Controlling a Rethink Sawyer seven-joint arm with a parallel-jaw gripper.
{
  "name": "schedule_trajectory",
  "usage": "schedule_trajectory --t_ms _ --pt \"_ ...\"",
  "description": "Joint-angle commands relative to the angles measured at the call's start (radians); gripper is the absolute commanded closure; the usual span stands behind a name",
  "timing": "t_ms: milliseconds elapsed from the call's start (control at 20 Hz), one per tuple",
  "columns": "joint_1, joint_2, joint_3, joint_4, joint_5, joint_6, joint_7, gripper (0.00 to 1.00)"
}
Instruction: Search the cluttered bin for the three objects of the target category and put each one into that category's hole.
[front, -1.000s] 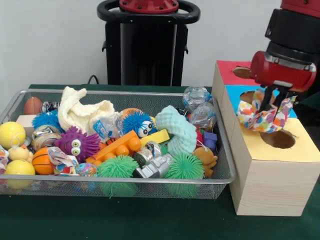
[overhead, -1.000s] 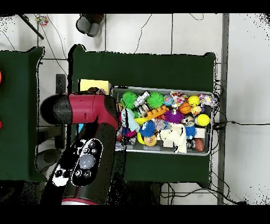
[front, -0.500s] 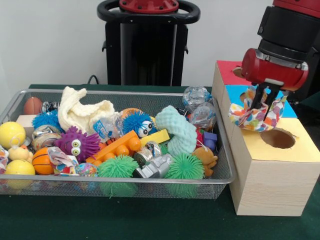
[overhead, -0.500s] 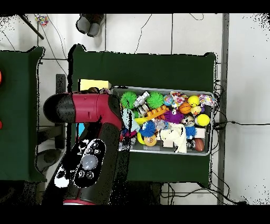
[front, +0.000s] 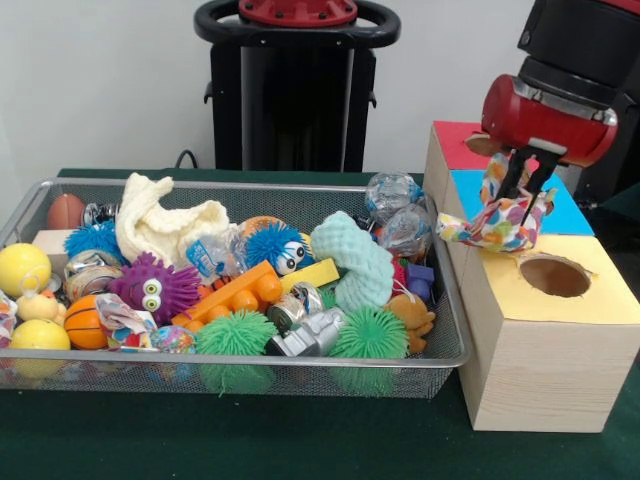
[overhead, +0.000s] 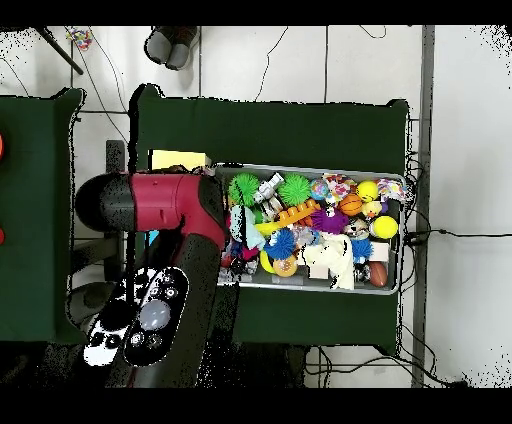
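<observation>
Clutter filled the wire mesh bin (front: 452, 330) at the left of the green table (front: 250, 440). To its right, a crumpled multicoloured patterned cloth (front: 497, 222) was held pinched in the hand (front: 523, 190), hanging above the wooden box (front: 535, 370) between the blue panel (front: 560, 205) and the round hole in the yellow panel (front: 555, 276). Its draping folds were judged likely to catch on the hole's rim, or fall outside, if released off-centre.

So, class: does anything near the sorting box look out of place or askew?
Yes. The gripper holds a colourful patterned cloth that hangs crooked over the wooden box, drooping past its edge toward the wire bin rather than over the yellow hole.
</observation>
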Motion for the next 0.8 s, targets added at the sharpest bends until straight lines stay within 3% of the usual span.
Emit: schedule_trajectory --t_ms 50,300,800 --pt "0.031 0.061 0.007 -0.050 0.012 0.158 0.266 1.00" --pt "0.018 0.074 0.072 -0.082 0.060 0.131 0.255 1.00" --pt "-0.073 0.095 0.237 -0.145 0.108 0.128 0.079 1.00"
